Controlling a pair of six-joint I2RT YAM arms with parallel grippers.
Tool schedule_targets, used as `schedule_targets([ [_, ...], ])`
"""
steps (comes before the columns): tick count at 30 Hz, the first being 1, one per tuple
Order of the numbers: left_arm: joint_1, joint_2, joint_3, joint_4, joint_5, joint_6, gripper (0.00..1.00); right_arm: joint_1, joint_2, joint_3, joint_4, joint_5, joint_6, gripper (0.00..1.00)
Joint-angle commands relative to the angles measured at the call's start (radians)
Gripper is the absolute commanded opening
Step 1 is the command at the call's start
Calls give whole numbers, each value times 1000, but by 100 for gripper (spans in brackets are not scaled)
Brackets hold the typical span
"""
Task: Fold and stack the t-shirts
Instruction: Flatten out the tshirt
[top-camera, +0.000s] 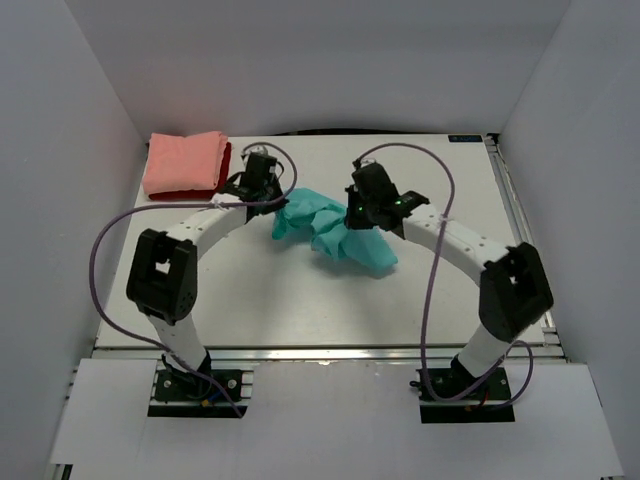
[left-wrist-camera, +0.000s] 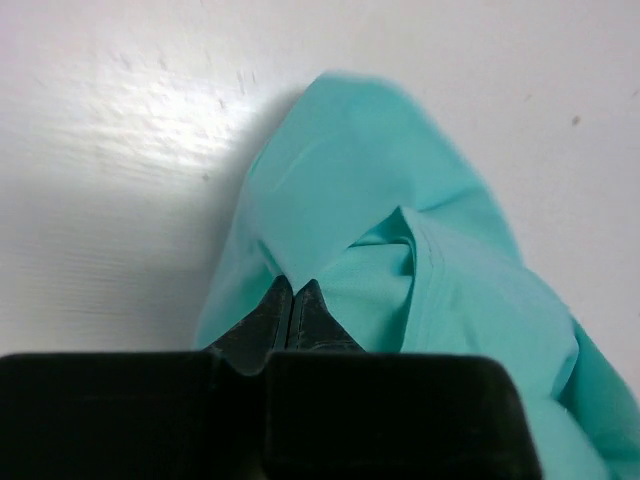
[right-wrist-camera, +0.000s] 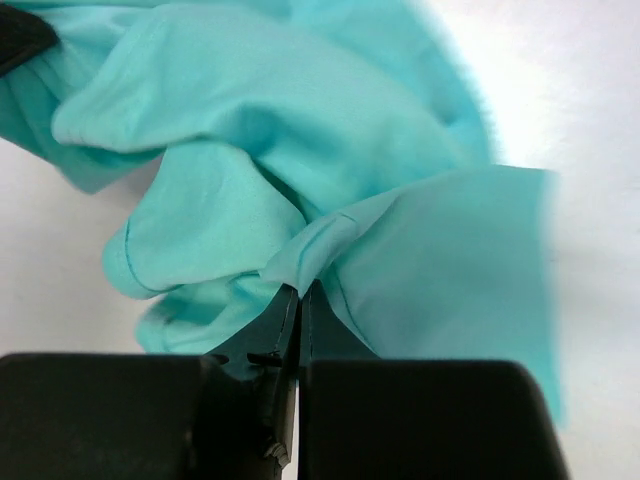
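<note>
With the teal shirt (top-camera: 335, 232) crumpled mid-frame, my left gripper (left-wrist-camera: 292, 300) and right gripper (right-wrist-camera: 300, 300) each pinch its cloth, so I judge I'm unfurling it: next, draw them apart evenly to lay it flat.

Soft matt cloth teal t-shirt (top-camera: 335, 232)

White table (top-camera: 300, 305), plain white walls (top-camera: 330, 60) closing in left, right and back; metal rail (top-camera: 330, 350) along near edge; even light.
</note>
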Motion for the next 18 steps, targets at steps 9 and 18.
schedule_targets([
  [9, -5, -383, 341, -422, -420, 155, 0, -144, -384, 256, -240, 243, -141, 0],
  [18, -5, -505, 484, -588, -560, 160, 0, -283, -526, 302, -291, 306, -166, 0],
])
